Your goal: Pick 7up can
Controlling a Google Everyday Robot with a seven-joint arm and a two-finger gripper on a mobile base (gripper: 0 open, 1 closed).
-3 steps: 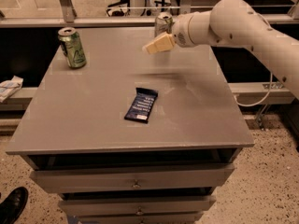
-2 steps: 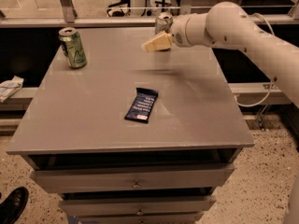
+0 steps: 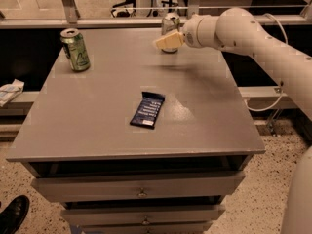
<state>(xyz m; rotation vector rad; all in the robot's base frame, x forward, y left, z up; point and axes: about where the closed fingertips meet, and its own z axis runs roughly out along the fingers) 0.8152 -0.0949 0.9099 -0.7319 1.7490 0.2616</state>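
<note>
The 7up can (image 3: 170, 23), pale silver-white with a silver top, stands upright at the far edge of the grey table (image 3: 97, 130), right of its middle. My gripper (image 3: 165, 41) comes in from the right on a white arm and sits right in front of the can, covering its lower part. Its cream-coloured fingers (image 3: 168, 40) point left. I cannot tell whether they touch the can.
A bright green can (image 3: 75, 49) stands upright at the table's far left. A flat dark blue snack packet (image 3: 147, 109) lies near the middle. Drawers sit below the tabletop. A rail runs behind the table.
The arm has shifted only slightly; the gripper stays in front of the 7up can. The can, the green can and the packet have not moved.
</note>
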